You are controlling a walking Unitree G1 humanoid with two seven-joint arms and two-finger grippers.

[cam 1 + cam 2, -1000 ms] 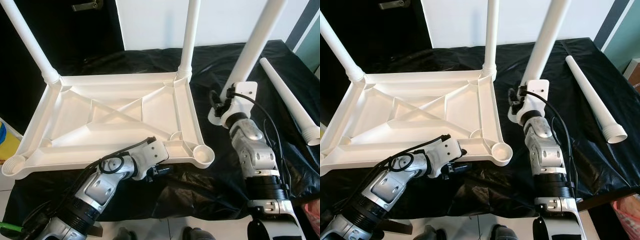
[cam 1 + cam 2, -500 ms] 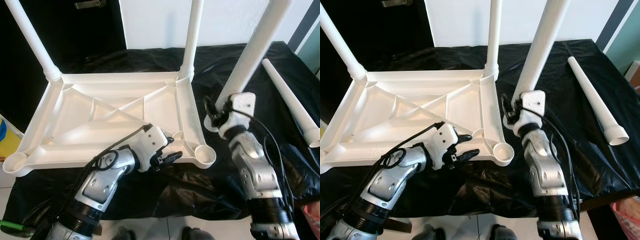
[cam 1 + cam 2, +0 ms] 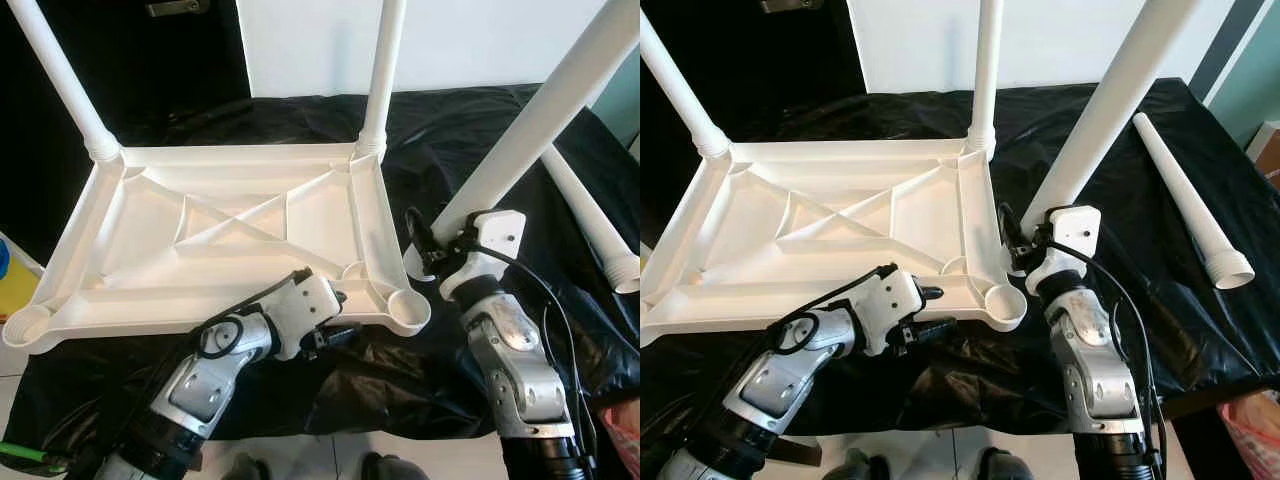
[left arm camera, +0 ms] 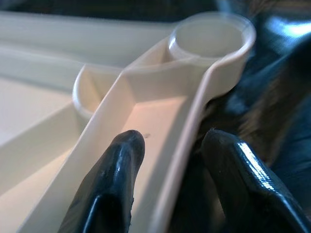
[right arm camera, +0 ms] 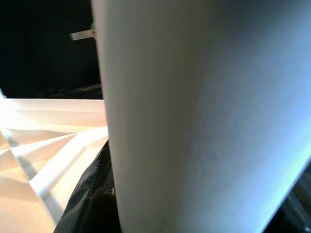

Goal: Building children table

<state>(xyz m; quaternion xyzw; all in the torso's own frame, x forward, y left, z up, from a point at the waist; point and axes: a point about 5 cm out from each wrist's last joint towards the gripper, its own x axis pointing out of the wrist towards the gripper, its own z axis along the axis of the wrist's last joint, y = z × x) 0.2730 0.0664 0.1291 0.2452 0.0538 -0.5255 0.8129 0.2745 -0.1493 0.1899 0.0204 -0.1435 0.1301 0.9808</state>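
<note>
The tabletop's point(image 3: 230, 240) near rim sits between the left gripper's point(image 4: 170, 160) spread fingers point(image 4: 114, 179). Right gripper point(image 3: 440, 262) pinches a tilted leg point(image 3: 530, 130) just right of the empty corner socket point(image 3: 405, 305).

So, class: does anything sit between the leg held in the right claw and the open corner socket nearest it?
Nothing visible does. The table leg in the right claw hangs beside the open corner socket.

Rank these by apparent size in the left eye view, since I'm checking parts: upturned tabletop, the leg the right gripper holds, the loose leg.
1. Upturned tabletop, clearly largest.
2. Held leg in the right gripper; it is cut off by the frame and nearer the camera, so this is unsure.
3. Loose leg, partly hidden.
</note>
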